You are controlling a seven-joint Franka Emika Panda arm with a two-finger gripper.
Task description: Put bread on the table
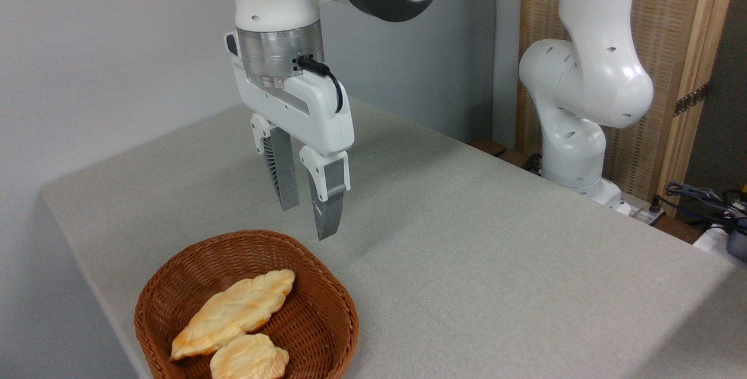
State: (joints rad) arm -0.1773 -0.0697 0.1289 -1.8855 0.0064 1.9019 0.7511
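**A:** ok so going left to right: the brown woven wicker basket sits at the near-left corner of the light grey-beige cloth tabletop, and the long leaf-shaped golden-yellow bread with the ridged top is lying inside it. Smaller roundish golden bread piece is tucked right against it on the near side.

**B:** and the two-finger white-and-grey claw?

**A:** hanging in the air over the basket's far rim, fingers pointing down, parted all the way, nothing in them. Not touching anything.

**B:** so which way does it have to go?

**A:** the long bread is down at about 7 o'clock from the claw, and clearly below it. That's the bit that matters imo. Its long axis runs from roughly 8 o'clock to 2 o'clock, the brown tip nearest us, the other tip pointing toward the claw.

**B:** so the fingers should close across the narrow width?

**A:** my guess, yeah. Whether the current finger line suits that, I can't tell from this angle. Tabletop to the right is where it'd land.
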